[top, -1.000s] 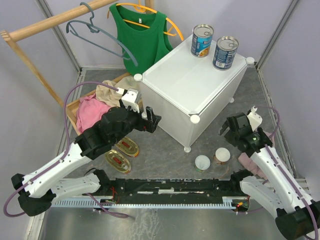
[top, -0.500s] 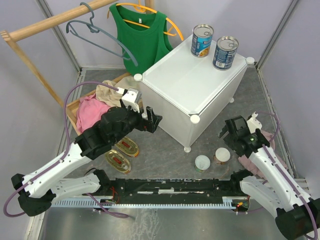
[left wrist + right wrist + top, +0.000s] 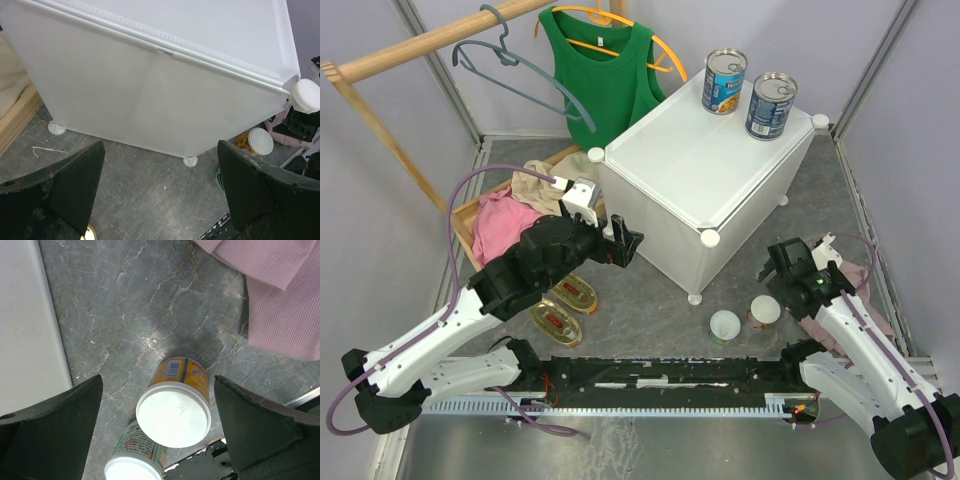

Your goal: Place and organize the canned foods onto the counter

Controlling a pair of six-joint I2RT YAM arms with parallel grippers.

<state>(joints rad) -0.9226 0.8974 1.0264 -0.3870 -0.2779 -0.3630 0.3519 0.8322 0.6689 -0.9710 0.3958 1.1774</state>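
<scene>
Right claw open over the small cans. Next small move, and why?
Probably lower the right claw straight down around the orange-labelled can: it stands upright, roughly centred under the open claw. The other small can sits close beside it, so go slowly.

Two tall cans (image 3: 725, 82) stand side by side at the far right corner of the surface (image 3: 700, 175). Two small cans (image 3: 725, 325) sit close together on the floor (image 3: 650, 300) before its near corner. Two flat tins (image 3: 575, 294) lie to its left, just before the tray (image 3: 465, 228).
</scene>
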